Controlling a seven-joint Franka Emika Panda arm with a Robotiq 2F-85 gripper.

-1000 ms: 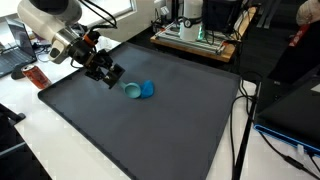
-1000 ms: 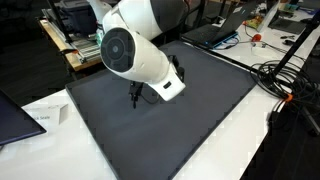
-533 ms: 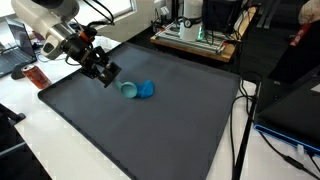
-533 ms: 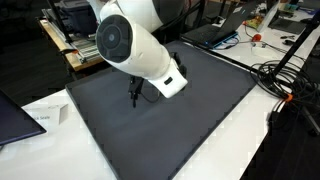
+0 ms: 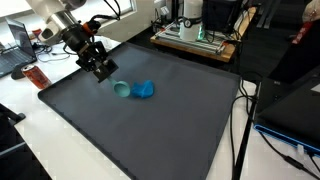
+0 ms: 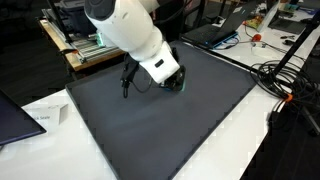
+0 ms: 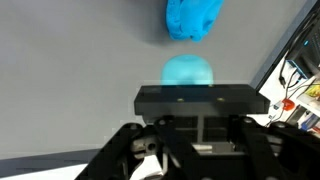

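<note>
A teal round cup-like thing is held over the dark grey mat, with a crumpled blue thing touching or just beside it. My gripper hangs above the mat, holding the teal thing. Its fingers are about half open, stopped on the teal thing. In an exterior view the gripper shows as a dark block under the white wrist, and the arm hides most of the teal thing. The wrist view shows the teal thing in the gripper and the blue thing farther on.
The mat lies on a white table. A red can-like object sits off the mat's corner. Equipment racks stand behind, and cables hang at the table's side. A laptop lies near the table's front.
My gripper has lifted and drawn back with the teal thing towards the mat's left corner. The teal thing is slightly farther from the blue thing than before.
</note>
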